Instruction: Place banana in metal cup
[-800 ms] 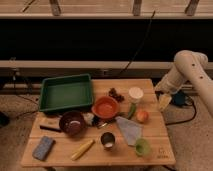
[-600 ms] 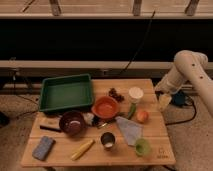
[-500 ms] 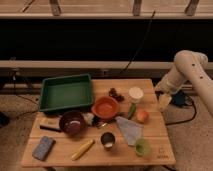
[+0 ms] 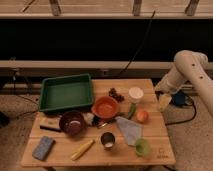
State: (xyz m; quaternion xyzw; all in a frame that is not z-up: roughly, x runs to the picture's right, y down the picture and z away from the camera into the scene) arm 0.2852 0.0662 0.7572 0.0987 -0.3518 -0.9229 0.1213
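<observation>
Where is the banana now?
Camera view: the banana lies front-left on the table, between the blue sponge and the metal cup. The gripper hangs beside the table's right edge.

Banana (image 4: 82, 149) lies just left of metal cup (image 4: 107, 140) on desk (image 4: 159, 134); claw (image 4: 164, 101), fingers apart, hangs well right of it.

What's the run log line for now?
end effector: open, off table right edge | banana: lying on table, untouched | metal cup: beside banana
</observation>
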